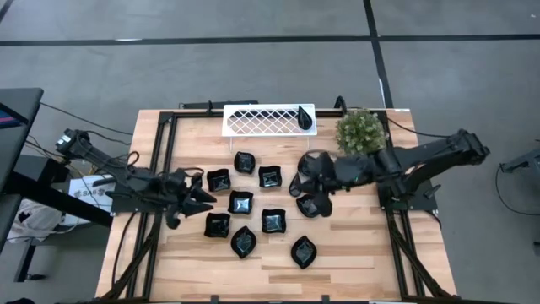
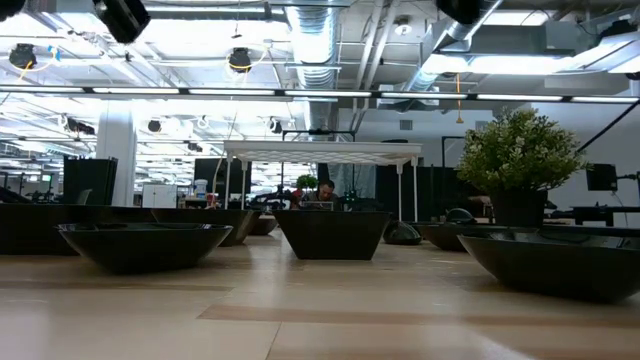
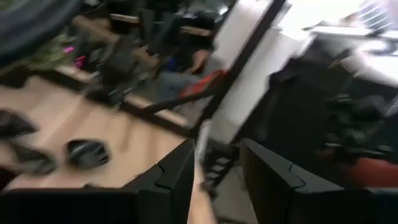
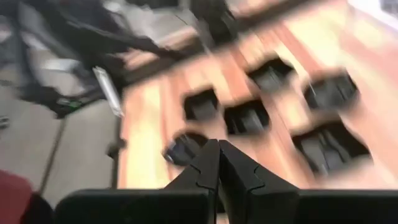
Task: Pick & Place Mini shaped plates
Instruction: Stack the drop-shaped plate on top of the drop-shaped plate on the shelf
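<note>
Overhead looks straight down, low camera level across table (image 2: 300, 300), wrists blurred

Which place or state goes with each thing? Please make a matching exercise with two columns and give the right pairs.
Things:
1. white lattice tray
2. small green plant
3. right gripper
4. left gripper

Places or states:
A. fingers apart, holding nothing
B. at the table's far edge, one black teardrop plate on its right end
C. fingers pressed together, above the black plates
D. beside the tray's right end

Pairs: 1-B, 2-D, 3-C, 4-A
</note>
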You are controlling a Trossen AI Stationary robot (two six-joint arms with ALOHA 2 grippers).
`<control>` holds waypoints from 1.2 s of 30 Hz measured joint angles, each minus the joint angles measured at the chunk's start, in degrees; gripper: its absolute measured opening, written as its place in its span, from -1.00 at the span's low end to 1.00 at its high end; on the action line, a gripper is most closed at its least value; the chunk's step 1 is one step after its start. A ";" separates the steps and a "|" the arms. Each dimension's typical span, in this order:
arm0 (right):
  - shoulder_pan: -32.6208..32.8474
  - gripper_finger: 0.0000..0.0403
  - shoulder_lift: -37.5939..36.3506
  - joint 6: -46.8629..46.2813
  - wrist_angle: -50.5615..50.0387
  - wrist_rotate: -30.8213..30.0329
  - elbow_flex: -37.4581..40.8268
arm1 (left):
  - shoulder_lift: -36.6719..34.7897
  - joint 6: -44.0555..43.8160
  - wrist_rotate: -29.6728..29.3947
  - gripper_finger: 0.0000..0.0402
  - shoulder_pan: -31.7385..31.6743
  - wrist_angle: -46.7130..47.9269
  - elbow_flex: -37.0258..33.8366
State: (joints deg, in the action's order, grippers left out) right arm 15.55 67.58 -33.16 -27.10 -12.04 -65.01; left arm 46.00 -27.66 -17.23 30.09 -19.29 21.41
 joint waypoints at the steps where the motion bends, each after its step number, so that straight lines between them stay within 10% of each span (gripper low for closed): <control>1: 0.91 -0.99 0.74 -2.70 -1.14 -1.76 -0.03 | 0.79 0.00 -0.80 -0.35 -0.11 1.17 0.47; 14: -1.19 -0.94 15.95 -26.77 -9.23 -9.90 -0.02 | 8.22 -4.39 2.16 -0.35 -0.50 0.85 0.51; 36: -13.75 -0.44 30.69 -29.91 -12.90 4.90 -0.02 | 8.06 -6.93 2.29 -0.35 0.67 -1.56 0.51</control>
State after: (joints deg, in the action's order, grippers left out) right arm 1.80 98.28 -63.07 -40.01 -7.14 -65.04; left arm 54.06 -34.59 -14.94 30.76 -20.85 21.91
